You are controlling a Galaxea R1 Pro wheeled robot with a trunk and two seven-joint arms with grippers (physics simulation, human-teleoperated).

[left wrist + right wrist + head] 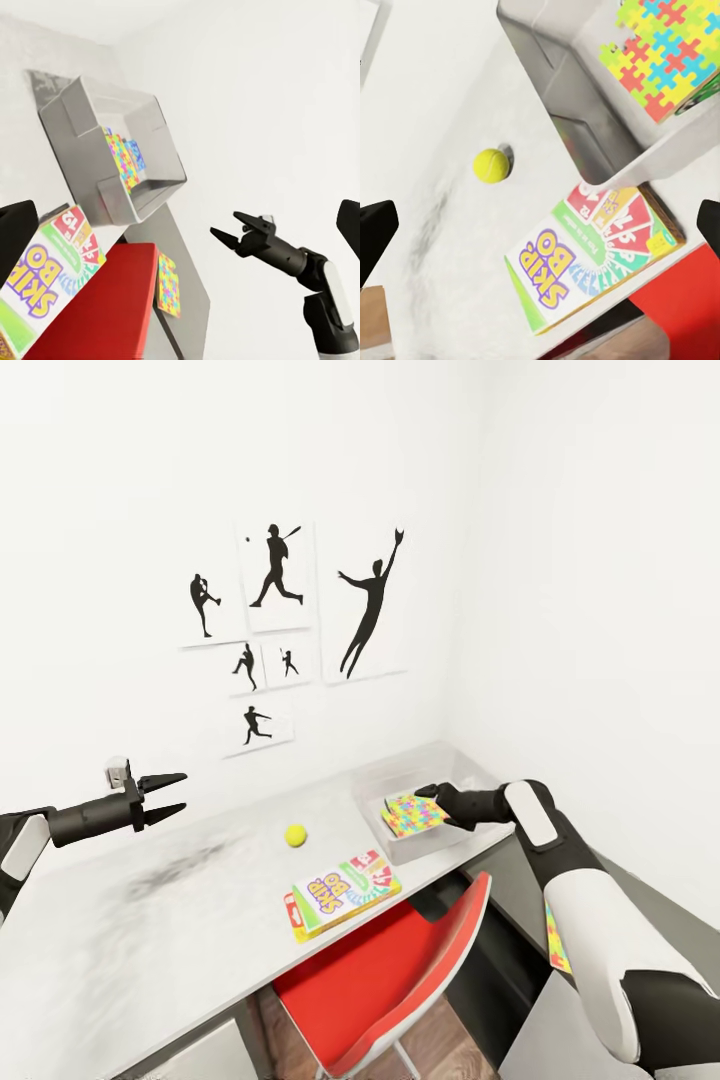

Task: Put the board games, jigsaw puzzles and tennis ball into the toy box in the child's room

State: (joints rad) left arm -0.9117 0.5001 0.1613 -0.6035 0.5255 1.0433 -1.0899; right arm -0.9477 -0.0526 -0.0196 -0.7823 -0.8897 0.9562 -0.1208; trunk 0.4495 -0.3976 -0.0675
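"SKIP BO" board game (344,894) at table (150,950) front edge, tennis ball (295,835) behind it. Jigsaw puzzle (415,813) in toy box (385,775) at right end. Left gripper (172,796) fingers open; right gripper (225,229) fingers open by toy box.

The scene is bright and evenly lit, with soft diffuse light and no visible source. The white walls (560,510) render almost featureless, nearly washed out, and the room corner shows only as a faint tone change. Shadows are weak: the tennis ball (295,835) casts a small soft shadow beside it in the right wrist view, and the table (120,950) carries a dark grainy smudge on its pale top. The head view bends straight lines toward its edges. All renders look slightly soft, with blocky compression around the wall pictures (275,575).
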